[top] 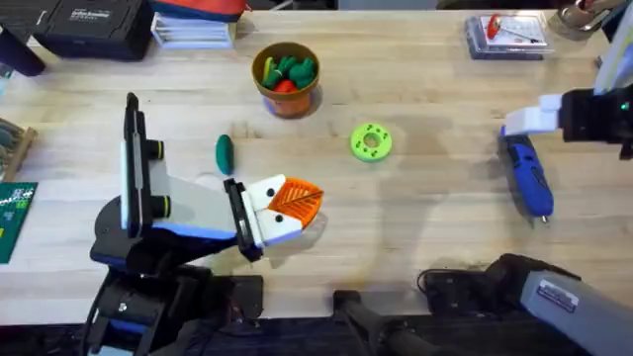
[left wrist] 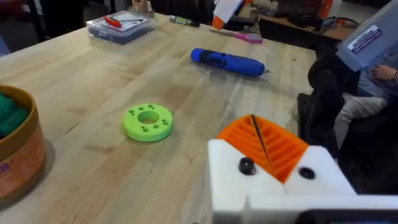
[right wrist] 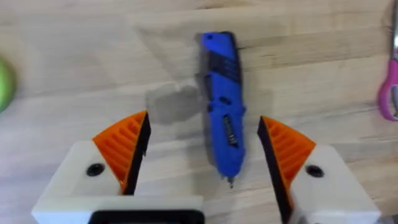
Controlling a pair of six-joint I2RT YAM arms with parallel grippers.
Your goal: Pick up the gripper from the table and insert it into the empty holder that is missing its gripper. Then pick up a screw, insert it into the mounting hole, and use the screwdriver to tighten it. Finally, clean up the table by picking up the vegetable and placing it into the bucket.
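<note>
The blue screwdriver [top: 526,178] lies on the table at the right. My right gripper [top: 518,125] hovers open above it, and in the right wrist view the screwdriver [right wrist: 224,115] sits between the spread orange pads [right wrist: 124,149] of that gripper [right wrist: 205,152], untouched. My left gripper [top: 293,202] is shut at the table's middle front, holding nothing. Its two white holders [left wrist: 273,180] both carry orange ribbed fingers [left wrist: 277,146], pressed together. The dark green vegetable [top: 225,151] lies just behind the left arm. The orange-brown bucket [top: 287,81] with toy vegetables stands behind it. A loose screw is out of view.
A lime-green disc [top: 371,141] with holes lies at the centre. A clear plastic box [top: 504,36] sits at the back right, black cases and papers at the back left. A pink tool [right wrist: 389,93] lies beside the screwdriver. Bare wood lies between disc and screwdriver.
</note>
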